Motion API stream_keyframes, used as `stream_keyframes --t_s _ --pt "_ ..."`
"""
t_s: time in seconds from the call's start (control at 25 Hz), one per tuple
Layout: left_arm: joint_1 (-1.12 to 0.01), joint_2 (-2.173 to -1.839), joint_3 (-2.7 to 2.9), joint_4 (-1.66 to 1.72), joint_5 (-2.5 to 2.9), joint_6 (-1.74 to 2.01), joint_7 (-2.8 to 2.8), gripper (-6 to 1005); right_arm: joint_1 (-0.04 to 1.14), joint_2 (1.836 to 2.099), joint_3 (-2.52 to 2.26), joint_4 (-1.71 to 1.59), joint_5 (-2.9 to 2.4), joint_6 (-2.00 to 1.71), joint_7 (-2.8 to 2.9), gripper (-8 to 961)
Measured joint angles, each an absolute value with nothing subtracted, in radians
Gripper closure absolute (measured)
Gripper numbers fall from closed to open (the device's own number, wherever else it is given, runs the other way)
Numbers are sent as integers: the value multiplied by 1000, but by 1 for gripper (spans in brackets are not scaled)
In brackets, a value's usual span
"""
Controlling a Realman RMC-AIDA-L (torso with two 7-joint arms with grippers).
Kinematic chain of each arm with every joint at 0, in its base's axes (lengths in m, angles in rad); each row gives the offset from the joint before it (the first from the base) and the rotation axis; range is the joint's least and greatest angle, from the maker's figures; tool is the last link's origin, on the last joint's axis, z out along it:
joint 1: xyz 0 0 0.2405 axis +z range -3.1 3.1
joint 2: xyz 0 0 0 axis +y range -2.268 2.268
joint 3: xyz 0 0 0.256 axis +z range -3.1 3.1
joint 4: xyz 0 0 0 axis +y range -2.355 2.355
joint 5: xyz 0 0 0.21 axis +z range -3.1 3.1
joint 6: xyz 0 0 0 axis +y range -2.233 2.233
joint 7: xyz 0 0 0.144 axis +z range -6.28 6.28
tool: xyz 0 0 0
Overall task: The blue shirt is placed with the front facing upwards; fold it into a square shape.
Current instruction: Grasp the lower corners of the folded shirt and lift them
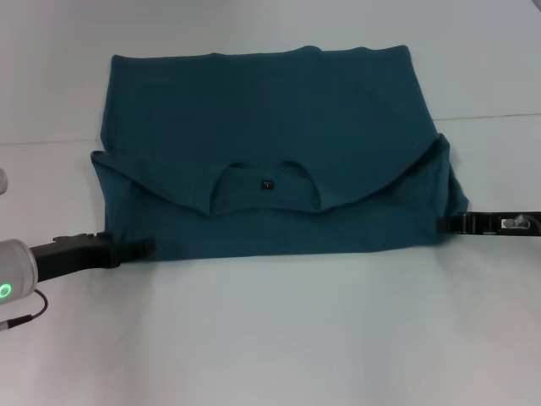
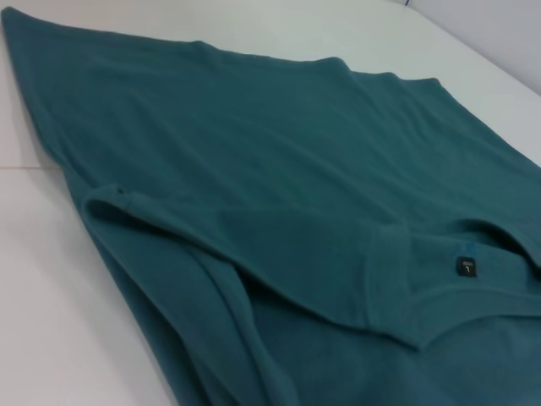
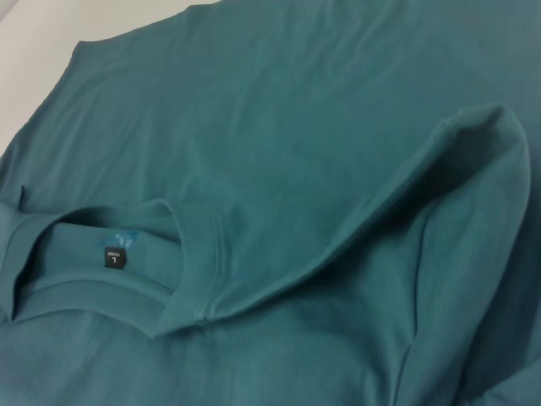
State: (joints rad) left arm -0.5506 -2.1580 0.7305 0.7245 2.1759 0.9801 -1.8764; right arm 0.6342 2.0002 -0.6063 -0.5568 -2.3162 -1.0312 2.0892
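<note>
1. Blue shirt [image 1: 270, 118] lies on the white table [image 1: 279, 338], top part folded down over its body, collar with the dark label [image 1: 267, 183] showing mid-cloth.
2. Left gripper [image 1: 139, 249] touches the shirt's near left corner; whether it grips cannot be told.
3. Right gripper [image 1: 446, 223] meets the right edge; its grip cannot be told either.

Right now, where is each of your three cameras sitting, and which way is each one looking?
Head view: from the robot's head, forward and down at the blue shirt on the white table; the left gripper and right gripper show at the near corners.
Left wrist view: low beside the shirt's left edge, looking across it; no fingers show.
Right wrist view: low at the right edge, looking across; no fingers show.
Shared: all three show the dark neck label.
</note>
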Motion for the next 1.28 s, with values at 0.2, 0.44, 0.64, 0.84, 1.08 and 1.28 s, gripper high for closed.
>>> stream_keyframes --t_s 0.2,0.44,0.64,0.84,1.08,1.28 --pt "-540 -2159 732 747 2176 1013 -1874 122 633 2000 -602 -557 -2316 -1033 2090 921" --pt "-544 -2159 732 743 2177 992 -1871 121 632 2000 -602 -557 -2316 -1035 2090 921" --pt "-538 -2158 727 751 2177 974 -1870 125 632 2001 -605 -557 -2316 -1035 2089 921" --pt "-530 -2156 726 751 2177 949 -1870 125 632 2002 -605 -557 -2316 -1037 2089 921" --pt "-531 -2159 733 732 2192 931 -1870 124 631 2002 -603 -557 -2316 -1037 2089 921" --pt "-535 -2159 733 723 2192 934 -1870 124 630 2002 -605 -557 -2316 -1037 2089 921"
